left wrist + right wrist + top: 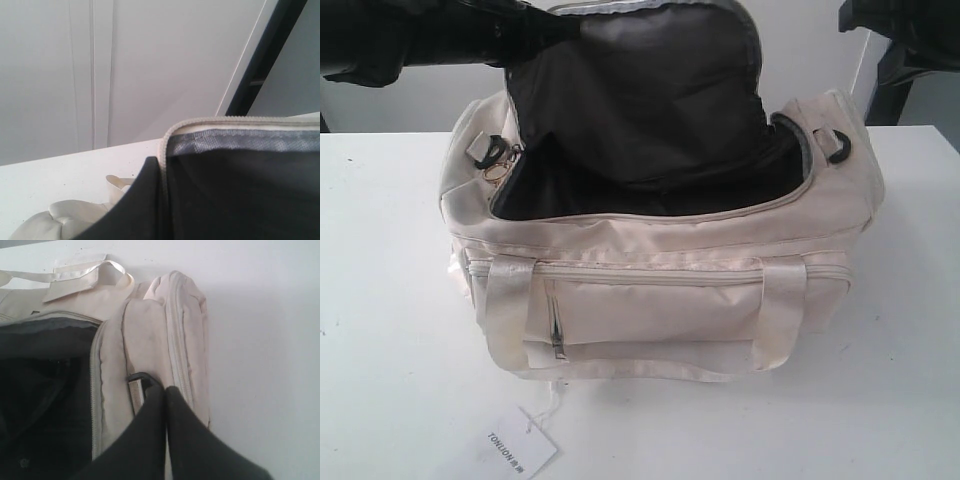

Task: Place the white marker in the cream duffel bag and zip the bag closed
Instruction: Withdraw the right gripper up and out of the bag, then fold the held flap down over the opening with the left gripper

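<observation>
**Cream bag wide open on the table, right jaws clenched on nothing**

Nearest, at the bottom edge left of centre in the exterior view: white paper hang tag (523, 452) with dark print, flat on the white table (390, 320). Just behind, filling mid-frame: large soft cream duffel bag (660, 340), front zip pocket (650, 300) facing the camera, shiny satin handles (505, 300) drooping over it. Above that, gapes wide along the curved top zipper, dark inside. Gold ring pull (497, 172) at the left end of the opening, black plastic loop (837, 146) at the right end. Behind the opening, standing upright: the dark-lined top flap (640, 90), reaching the top edge of the frame.

Farthest back, upper left: left gripper (535, 20) at the flap's top. In its wrist view, one dark finger (142, 200) hard against the flap's zipper edge; the jaws are fully shut.

In the right wrist view: right gripper (165, 390) clenched, fingers pressed together with nothing between, over the bag's end beside the black loop.

Slim white marker not to be made out in any view.
</observation>
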You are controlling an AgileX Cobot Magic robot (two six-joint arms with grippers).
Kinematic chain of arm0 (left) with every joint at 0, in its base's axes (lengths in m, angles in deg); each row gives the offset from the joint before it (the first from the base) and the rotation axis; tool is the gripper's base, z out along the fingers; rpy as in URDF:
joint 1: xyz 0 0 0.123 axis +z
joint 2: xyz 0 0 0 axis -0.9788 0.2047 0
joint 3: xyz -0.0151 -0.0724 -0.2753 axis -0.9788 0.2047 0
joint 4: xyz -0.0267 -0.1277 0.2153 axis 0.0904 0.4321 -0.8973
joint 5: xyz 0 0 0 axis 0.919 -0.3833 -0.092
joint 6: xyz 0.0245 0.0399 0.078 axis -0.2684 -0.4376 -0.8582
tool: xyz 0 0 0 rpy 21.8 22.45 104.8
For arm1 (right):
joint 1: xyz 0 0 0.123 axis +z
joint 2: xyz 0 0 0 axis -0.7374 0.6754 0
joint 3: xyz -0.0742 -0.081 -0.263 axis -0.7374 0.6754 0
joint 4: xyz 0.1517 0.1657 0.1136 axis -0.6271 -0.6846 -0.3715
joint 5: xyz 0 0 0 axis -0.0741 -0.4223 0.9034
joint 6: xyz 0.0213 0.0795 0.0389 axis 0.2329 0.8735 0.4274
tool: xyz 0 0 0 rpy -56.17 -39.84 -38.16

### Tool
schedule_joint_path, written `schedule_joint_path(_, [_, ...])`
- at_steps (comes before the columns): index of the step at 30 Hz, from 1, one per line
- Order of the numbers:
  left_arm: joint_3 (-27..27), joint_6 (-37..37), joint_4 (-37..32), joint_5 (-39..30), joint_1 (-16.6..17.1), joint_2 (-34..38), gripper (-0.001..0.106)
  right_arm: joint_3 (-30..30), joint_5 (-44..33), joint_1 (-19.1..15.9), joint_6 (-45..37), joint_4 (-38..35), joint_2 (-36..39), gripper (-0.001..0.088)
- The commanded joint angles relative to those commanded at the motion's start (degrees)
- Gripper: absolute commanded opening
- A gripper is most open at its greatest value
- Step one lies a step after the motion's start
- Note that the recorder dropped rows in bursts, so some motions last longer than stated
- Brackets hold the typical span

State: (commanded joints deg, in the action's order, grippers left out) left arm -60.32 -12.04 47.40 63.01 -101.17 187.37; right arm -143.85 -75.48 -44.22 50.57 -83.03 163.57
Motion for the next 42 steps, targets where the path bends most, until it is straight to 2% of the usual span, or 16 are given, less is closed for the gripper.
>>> schedule_joint_path(27, [0.00,0.00,-0.38,1.25,0.00,0.00,0.000,0.00,0.11,0.00,0.00,-0.24,0.00,0.0000])
schedule_joint_path(33, [0.00,0.00,-0.38,-1.86,0.00,0.00,0.000,0.00,0.12,0.00,0.00,-0.80,0.00,0.0000])
schedule_joint_path(42, [0.00,0.00,-0.38,-10.23,0.00,-0.58,0.000,0.00,0.34,0.00,0.00,-0.78,0.00,0.0000])
